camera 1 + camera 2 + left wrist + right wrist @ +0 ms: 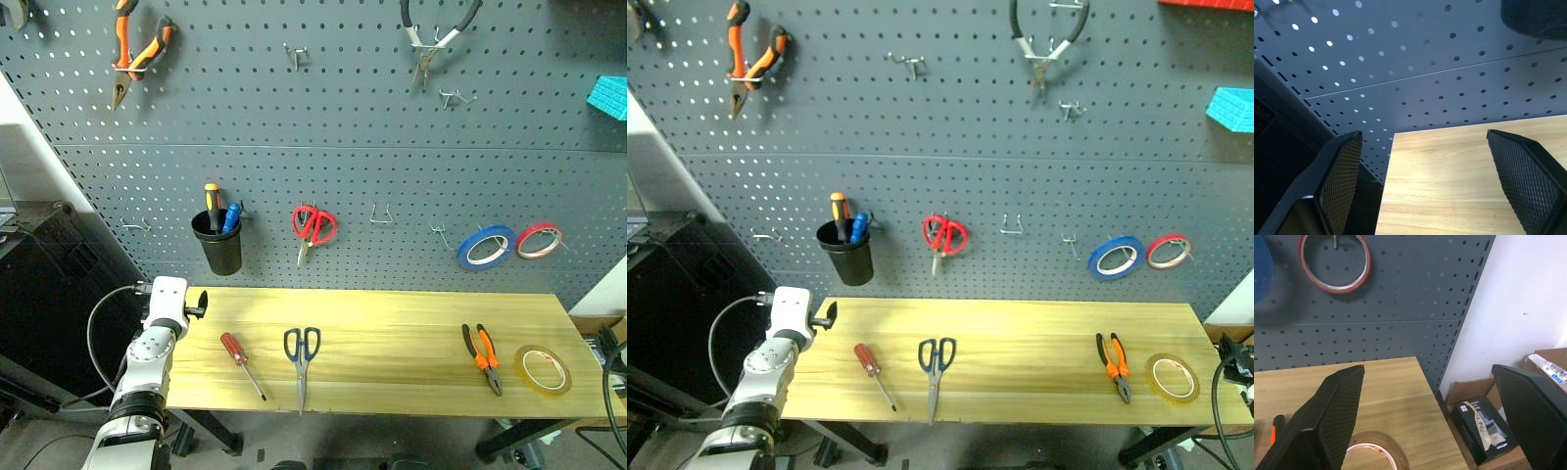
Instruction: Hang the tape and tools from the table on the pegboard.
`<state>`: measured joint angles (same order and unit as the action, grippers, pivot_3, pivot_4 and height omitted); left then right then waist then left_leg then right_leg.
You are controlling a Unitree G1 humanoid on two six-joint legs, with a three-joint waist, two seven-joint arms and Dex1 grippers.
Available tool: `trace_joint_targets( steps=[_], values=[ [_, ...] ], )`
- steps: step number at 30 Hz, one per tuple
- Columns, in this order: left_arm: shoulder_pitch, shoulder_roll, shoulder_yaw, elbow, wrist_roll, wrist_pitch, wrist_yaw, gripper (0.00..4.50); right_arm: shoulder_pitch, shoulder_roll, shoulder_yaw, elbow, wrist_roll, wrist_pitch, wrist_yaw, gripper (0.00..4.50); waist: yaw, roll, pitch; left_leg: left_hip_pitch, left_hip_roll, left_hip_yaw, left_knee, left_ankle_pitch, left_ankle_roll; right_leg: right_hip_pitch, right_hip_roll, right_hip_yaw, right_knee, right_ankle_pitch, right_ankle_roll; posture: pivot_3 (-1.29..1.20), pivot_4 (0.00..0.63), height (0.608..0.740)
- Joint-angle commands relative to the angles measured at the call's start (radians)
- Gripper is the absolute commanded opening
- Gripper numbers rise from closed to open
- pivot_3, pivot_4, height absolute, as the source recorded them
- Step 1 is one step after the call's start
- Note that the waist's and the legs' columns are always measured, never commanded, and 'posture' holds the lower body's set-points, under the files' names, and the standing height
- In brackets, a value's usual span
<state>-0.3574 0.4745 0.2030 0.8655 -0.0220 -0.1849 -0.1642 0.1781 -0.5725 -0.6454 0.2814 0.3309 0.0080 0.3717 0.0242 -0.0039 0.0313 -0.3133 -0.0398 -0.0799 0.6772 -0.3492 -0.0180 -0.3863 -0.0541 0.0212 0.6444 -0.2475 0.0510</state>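
Desk (392, 392) lower centre, under the pegboard (372, 147). Screwdriver (241, 363) lying diagonal, tip lower right. Scissors (302, 364) and pliers (482, 358) pointing toward the bottom edge. Tape (544, 369) lying flat, far right. Left gripper (1425, 186) and right gripper (1425, 421) both showing jaws wide open, empty.

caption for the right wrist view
Open right gripper hovers over the tan tape roll at the table's end.

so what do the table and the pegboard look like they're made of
The table: apparently wood, pale yellow with a smooth finish; plank seams and grain lines show. The pegboard: probably painted sheet metal, matte dark grey; its thin flat panels carry even rows of punched holes, though plastic can't be ruled out.
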Motion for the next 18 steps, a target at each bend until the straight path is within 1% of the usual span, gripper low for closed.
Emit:
trace_joint_targets(
  steps=[1, 12, 15, 18],
  values=[
    [-0.001, 0.023, 0.004, -0.013, 0.014, -0.023, 0.026, 4.29, -0.012, -0.025, -0.007, -0.035, -0.003, -0.018, 0.006, 4.50, 0.000, 0.000, 0.000, 0.000, 0.000, 0.000, 0.000, 0.000, 0.000, 0.000, 0.000, 0.000, 0.000, 0.000, 0.000, 0.04, 0.000, 0.740],
    [0.037, 0.010, -0.008, -0.045, 0.014, -0.010, 0.012, 4.29, 0.012, -0.021, 0.033, -0.085, -0.024, 0.004, 0.025, 4.50, -0.001, 0.000, 0.000, 0.000, 0.000, 0.000, 0.000, 0.000, 0.000, 0.000, 0.000, 0.000, 0.000, 0.000, 0.000, 0.03, 0.000, 0.740],
    [0.070, 0.003, -0.016, -0.102, 0.007, 0.002, -0.018, 4.29, 0.027, -0.010, 0.051, -0.123, -0.022, 0.042, 0.025, 4.50, 0.000, 0.000, 0.000, 0.000, 0.000, 0.000, 0.000, 0.000, 0.000, 0.000, 0.000, 0.000, 0.000, 0.000, 0.000, 0.04, 0.000, 0.740],
    [0.125, -0.004, -0.052, -0.215, 0.016, 0.021, -0.070, 4.29, 0.048, 0.001, 0.083, -0.186, -0.025, 0.106, 0.021, 4.50, 0.000, 0.000, 0.000, 0.000, 0.001, 0.000, 0.000, 0.000, 0.000, 0.000, 0.000, 0.000, 0.000, 0.000, 0.000, 0.03, 0.006, 0.740]
  ],
)
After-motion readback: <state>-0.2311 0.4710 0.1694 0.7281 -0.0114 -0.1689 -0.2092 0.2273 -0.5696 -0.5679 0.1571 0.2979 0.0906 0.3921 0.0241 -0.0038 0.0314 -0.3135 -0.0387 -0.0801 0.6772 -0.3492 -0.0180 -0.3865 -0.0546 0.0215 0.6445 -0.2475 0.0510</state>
